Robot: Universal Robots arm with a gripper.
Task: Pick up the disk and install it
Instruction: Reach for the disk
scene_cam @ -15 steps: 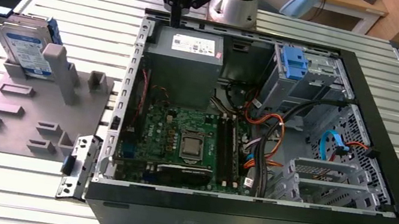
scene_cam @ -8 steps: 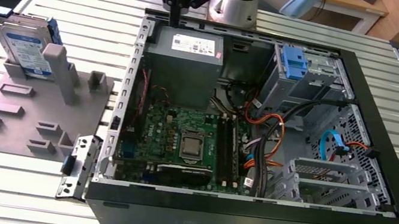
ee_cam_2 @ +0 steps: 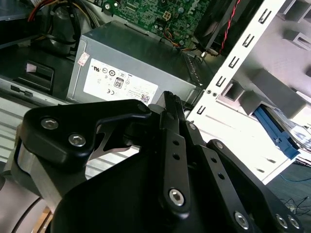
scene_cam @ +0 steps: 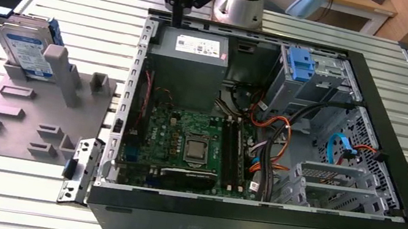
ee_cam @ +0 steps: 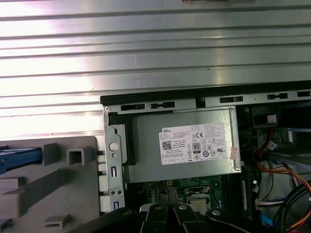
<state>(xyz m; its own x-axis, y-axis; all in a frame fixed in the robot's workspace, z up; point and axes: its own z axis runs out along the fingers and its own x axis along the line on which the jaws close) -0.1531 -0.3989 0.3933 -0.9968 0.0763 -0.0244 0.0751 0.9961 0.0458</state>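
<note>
Underneath, slatted metal table [scene_cam: 8,197] w/ disk [scene_cam: 28,48]

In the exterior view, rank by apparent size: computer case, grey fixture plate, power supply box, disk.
1. Open black computer case.
2. Flat grey plastic fixture plate.
3. Grey metal power supply box with white sticker.
4. Silver rectangular disk with blue rails, partly behind a grey post.

Robotics lab (opened computer case [scene_cam: 254,215])

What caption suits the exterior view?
Gripper poised above the power supply in the open computer case, while the disk stands in a grey holder at the exterior view's left.
</note>
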